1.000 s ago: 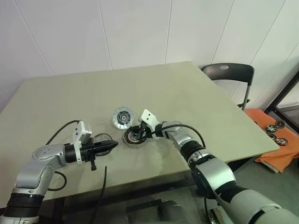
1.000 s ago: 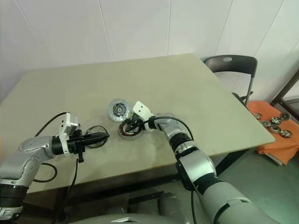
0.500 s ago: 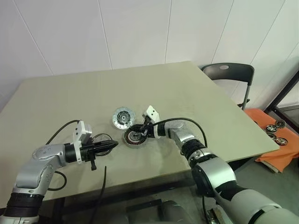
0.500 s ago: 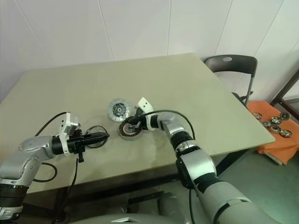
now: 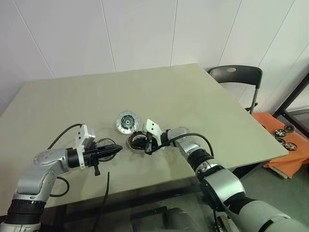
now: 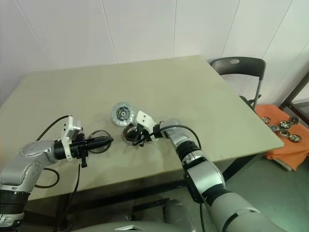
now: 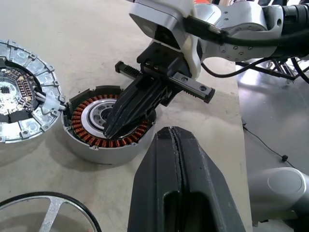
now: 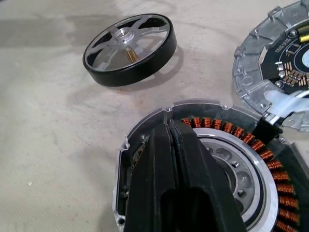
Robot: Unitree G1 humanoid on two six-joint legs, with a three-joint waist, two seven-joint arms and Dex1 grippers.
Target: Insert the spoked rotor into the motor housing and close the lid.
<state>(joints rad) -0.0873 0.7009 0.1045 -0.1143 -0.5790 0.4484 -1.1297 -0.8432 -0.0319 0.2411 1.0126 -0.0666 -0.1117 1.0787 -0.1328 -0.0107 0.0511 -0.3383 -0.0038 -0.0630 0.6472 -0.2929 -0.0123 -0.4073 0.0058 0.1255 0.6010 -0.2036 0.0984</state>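
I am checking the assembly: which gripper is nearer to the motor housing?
Right. The right gripper is over the motor housing, shut; the left gripper is apart from it, beside the spoked rotor.

Bright, even room light; soft shadows on the table [image 5: 203,96]; all views sharp.

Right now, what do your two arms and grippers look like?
Both arms are silver-grey shells with black joints. Each wrist carries a white camera block and a looping black cable. The left gripper and right gripper each end in two tapered black fingers.
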